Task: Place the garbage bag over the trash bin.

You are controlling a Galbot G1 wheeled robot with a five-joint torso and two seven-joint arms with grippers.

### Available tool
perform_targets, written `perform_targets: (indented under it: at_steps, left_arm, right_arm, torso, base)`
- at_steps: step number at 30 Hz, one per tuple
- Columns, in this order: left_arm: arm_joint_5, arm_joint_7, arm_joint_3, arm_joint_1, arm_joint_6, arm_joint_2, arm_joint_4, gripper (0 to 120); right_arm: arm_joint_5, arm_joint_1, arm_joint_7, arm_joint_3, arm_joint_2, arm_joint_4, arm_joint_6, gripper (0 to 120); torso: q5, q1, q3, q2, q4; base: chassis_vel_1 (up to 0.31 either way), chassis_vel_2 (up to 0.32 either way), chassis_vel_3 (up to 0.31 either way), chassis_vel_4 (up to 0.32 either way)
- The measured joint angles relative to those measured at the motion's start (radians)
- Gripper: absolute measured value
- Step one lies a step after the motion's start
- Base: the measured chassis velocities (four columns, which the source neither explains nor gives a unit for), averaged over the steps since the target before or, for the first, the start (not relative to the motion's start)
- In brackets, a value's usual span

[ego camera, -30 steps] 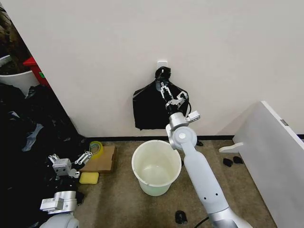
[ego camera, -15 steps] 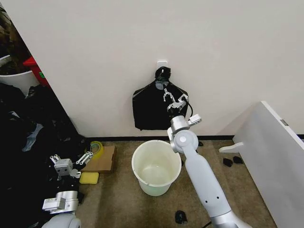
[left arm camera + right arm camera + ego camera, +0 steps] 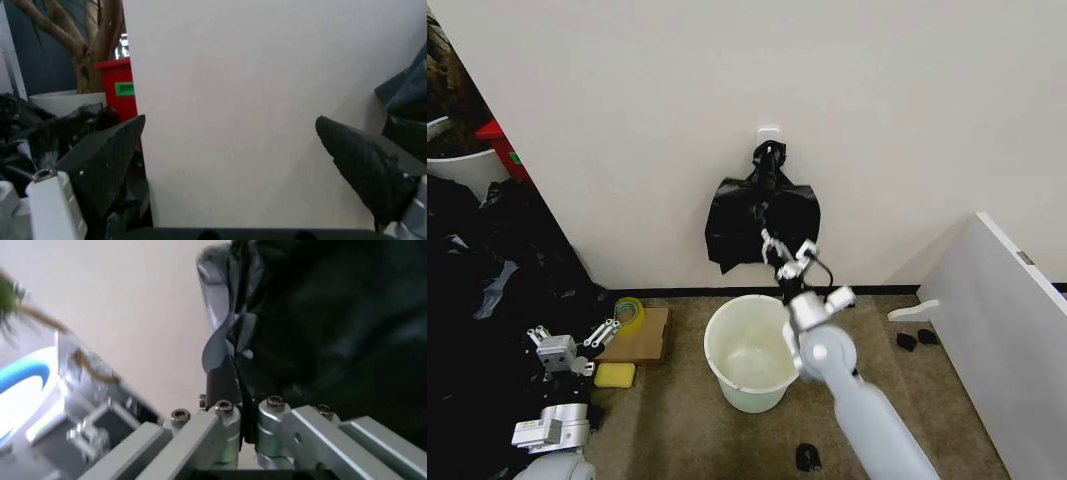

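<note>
The trash bin (image 3: 749, 392), a round cream-white bucket, stands upright and open on the carpet below a black bundle (image 3: 772, 200) hung from a wall hook. My right gripper (image 3: 784, 252) is just above the bin's far rim, shut on a stretched strip of the garbage bag (image 3: 764, 226) that runs up to the bundle. In the right wrist view the glossy black film (image 3: 313, 315) is pinched between the fingers (image 3: 218, 382) and hides one of them. My left gripper (image 3: 573, 338) rests low at the left, open, its dark fingertips (image 3: 107, 150) wide apart.
A heap of black plastic (image 3: 482, 290) fills the left side. A cardboard sheet (image 3: 642, 338), a yellow sponge (image 3: 614, 375) and a tape roll (image 3: 630, 313) lie left of the bin. A white panel (image 3: 1002, 330) stands at the right, with small black objects (image 3: 807, 457) on the floor.
My right gripper has come down from the bundle's upper part to just above the bin's rim, drawing black plastic with it. The bundle is about as wide as before. The left arm is still.
</note>
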Motion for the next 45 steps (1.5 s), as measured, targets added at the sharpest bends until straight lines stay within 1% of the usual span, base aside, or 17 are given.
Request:
perform_targets:
  at_steps: [2,3,4,5,6,8,10,12,16,17,19,30,40,45]
  left_arm:
    - [0.003,-0.001,0.0,0.007,-0.003,-0.001,-0.009,100]
    - [0.003,-0.001,0.0,0.007,-0.003,-0.001,-0.009,100]
    - [0.003,-0.001,0.0,0.01,-0.004,0.0,-0.015,100]
    - [0.003,-0.001,0.0,0.011,-0.005,0.0,-0.017,100]
    - [0.003,-0.001,0.0,0.014,-0.006,0.0,-0.023,100]
    - [0.003,-0.001,0.0,0.016,-0.007,0.0,-0.025,100]
    - [0.004,-0.001,0.0,0.022,-0.008,0.0,-0.034,100]
    - [0.004,-0.001,0.0,0.024,-0.008,0.0,-0.036,100]
    - [0.008,-0.002,-0.001,0.037,-0.01,-0.002,-0.058,100]
    - [0.008,-0.002,-0.001,0.037,-0.01,-0.002,-0.058,100]
    - [0.008,-0.002,-0.006,0.042,-0.01,0.0,-0.066,100]
    - [0.008,-0.002,-0.009,0.04,-0.011,0.001,-0.063,100]
    - [0.005,-0.002,-0.014,0.026,-0.011,0.021,-0.041,100]
    - [-0.001,0.006,-0.028,0.02,-0.021,0.057,-0.023,100]
  right_arm:
    - [-0.061,-0.048,-0.031,-0.007,-0.031,0.005,0.01,0]
    - [-0.061,-0.048,-0.031,-0.007,-0.031,0.005,0.01,0]
    - [-0.105,-0.078,-0.054,-0.013,-0.053,0.004,0.021,0]
    - [-0.116,-0.085,-0.061,-0.013,-0.058,0.002,0.025,0]
    - [-0.154,-0.113,-0.092,-0.016,-0.075,-0.01,0.04,0]
    - [-0.173,-0.125,-0.109,-0.017,-0.082,-0.016,0.047,0]
    - [-0.222,-0.156,-0.163,-0.015,-0.094,-0.033,0.067,0]
    - [-0.229,-0.162,-0.172,-0.014,-0.095,-0.035,0.07,0]
    - [-0.29,-0.189,-0.279,0.008,-0.093,-0.077,0.11,0]
    - [-0.29,-0.189,-0.279,0.008,-0.093,-0.077,0.11,0]
    - [-0.303,-0.196,-0.331,0.015,-0.091,-0.098,0.124,0]
    - [-0.286,-0.188,-0.356,0.035,-0.069,-0.085,0.133,0]
    - [-0.316,-0.234,-0.386,0.034,-0.07,-0.022,0.157,0]
    - [-0.378,-0.251,-0.462,0.039,-0.059,0.065,0.178,0]
  torso:
    - [-0.0001,0.0,0.0,0.0,0.0001]
    - [-0.0001,0.0,0.0,0.0,0.0001]
    - [0.0,0.0,0.0,0.0,0.0]
    - [0.0,0.0,0.0,0.0,0.0]
    - [-0.0002,0.0,0.0,0.0,0.0]
    - [0.0,0.0,0.0,0.0,-0.0002]
    - [-0.0002,0.0,0.0,0.0,0.0001]
    - [-0.0001,0.0,0.0,0.0,0.0]
    - [-0.0001,0.0,0.0,0.0,0.0001]
    - [-0.0001,0.0,0.0,0.0,0.0001]
    - [-0.0002,0.0,0.0,0.0,0.0001]
    - [-0.0004,0.0,0.0,0.0,0.0002]
    - [-0.0004,0.0,0.0,0.0,-0.0001]
    - [-0.0004,0.0,0.0,0.0,0.0002]
  base:
    - [0.0,0.0,0.0,0.0]
    - [0.0,0.0,0.0,0.0]
    - [0.0,0.0,0.0,0.0]
    - [0.0,0.0,0.0,0.0]
    - [0.0,0.0,0.0,0.0]
    - [0.0,0.0,0.0,0.0]
    - [0.0,0.0,0.0,0.0]
    - [0.0,0.0,0.0,0.0]
    - [0.0,0.0,0.0,0.0]
    - [0.0,0.0,0.0,0.0]
    - [0.0,0.0,0.0,0.0]
    - [0.0,0.0,0.0,0.0]
    - [0.0,0.0,0.0,0.0]
    - [0.0,0.0,0.0,0.0]
